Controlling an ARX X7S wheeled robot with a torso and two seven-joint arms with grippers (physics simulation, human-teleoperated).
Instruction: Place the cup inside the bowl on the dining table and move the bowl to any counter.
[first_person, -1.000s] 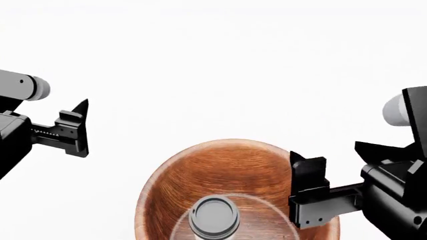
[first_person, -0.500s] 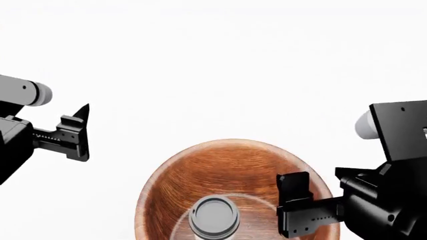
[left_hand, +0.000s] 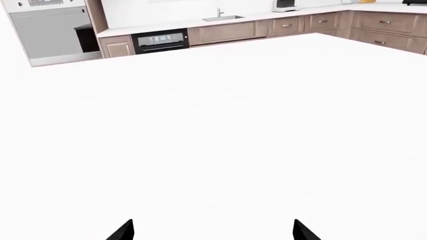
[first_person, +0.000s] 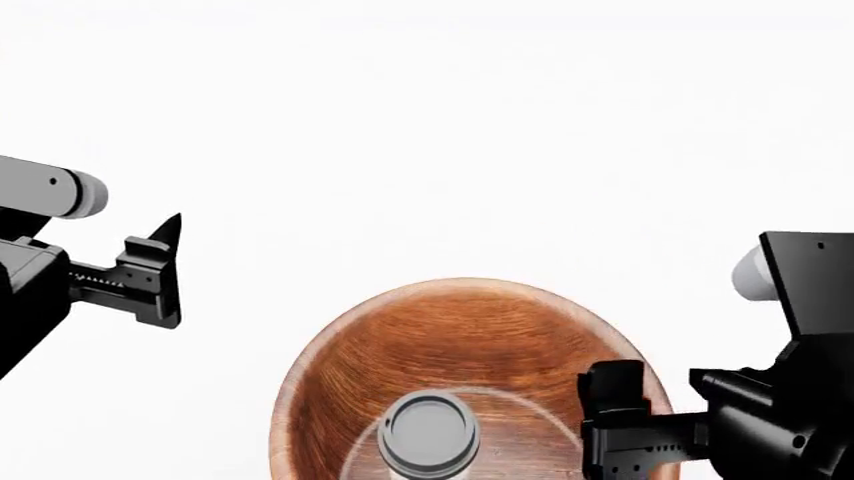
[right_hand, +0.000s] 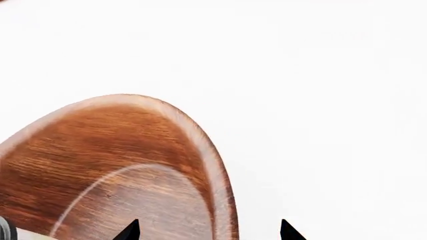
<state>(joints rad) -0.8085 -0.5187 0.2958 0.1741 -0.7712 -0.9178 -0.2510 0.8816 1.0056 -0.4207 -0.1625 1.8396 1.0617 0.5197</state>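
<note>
The first half of the task looks done: the small cream-white cup with its flat grey round lid (first_person: 427, 432) stands upright inside the large deep bowl of reddish-brown grained wood (first_person: 454, 335), on the paler ring of its base. The bowl sits on the plain white dining table (first_person: 427, 130); carrying it to the white counter with the recessed sink and faucet (left_hand: 223, 18) — visible far off in the left wrist view — is what remains.

The right gripper (first_person: 617, 428) is spread open and holds nothing. In the right wrist view its two fingertips straddle the bowl's rim — one over the inside, one outside — apparently poised to pinch the wall; whether they touch it I cannot tell. The left gripper (left_hand: 212, 231) hangs open and empty over bare tabletop, well apart from the bowl.
</note>
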